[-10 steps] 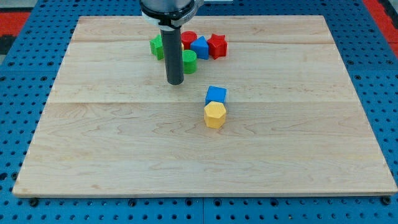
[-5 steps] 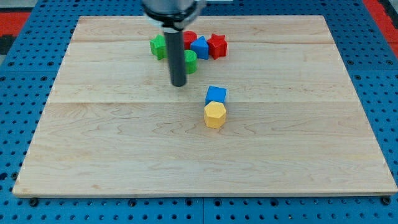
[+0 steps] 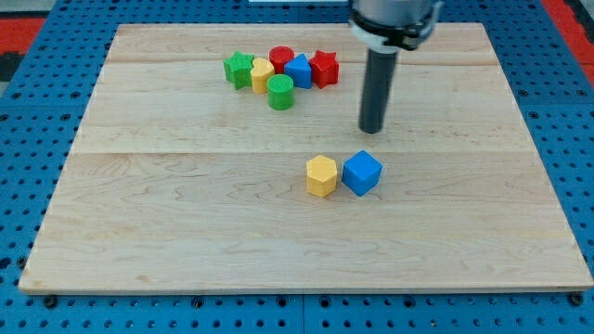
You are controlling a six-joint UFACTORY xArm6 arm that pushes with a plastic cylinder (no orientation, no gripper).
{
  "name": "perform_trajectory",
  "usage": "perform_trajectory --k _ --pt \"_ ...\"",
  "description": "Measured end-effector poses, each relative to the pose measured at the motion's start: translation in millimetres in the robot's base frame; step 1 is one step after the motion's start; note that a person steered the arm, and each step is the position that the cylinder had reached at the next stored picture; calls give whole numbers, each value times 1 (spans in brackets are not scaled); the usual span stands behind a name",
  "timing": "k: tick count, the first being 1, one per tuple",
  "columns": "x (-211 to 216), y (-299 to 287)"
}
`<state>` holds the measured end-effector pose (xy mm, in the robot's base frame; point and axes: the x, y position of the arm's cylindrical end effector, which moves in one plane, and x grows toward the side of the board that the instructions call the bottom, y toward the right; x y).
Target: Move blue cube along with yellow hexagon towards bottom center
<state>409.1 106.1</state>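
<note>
Where the blue pegboard frames it on every side, a pale wooden board fills most of the view, and red matting shows at the top corners. The arm's dark rod comes down from the view's top, right of centre, and ends in a plain tip resting at board height; it carries no jaws and grips nothing. That tip stands just above the blue cube in the view, close to it but with a gap of bare wood between them.

The blue cube sits near the middle of the board, turned so a corner faces the view's bottom, and the yellow hexagon lies immediately to its left, the two touching or nearly so. Both remain well short of the board's bottom edge.

Near the view's top, left of the rod, a cluster of smaller blocks huddles together: a green star at the left, a yellow block, a green cylinder slightly lower, a red cylinder behind, a blue block whose shape is unclear, and a red star at the right.
</note>
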Motion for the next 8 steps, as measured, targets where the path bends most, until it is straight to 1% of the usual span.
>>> perform_trajectory --k 1,3,4,5,6,7,8 --pt "35 -2" --pt "55 -99" --pt "35 -89" --pt "10 -34" --pt "26 3" --pt "71 -13" --pt "93 -60"
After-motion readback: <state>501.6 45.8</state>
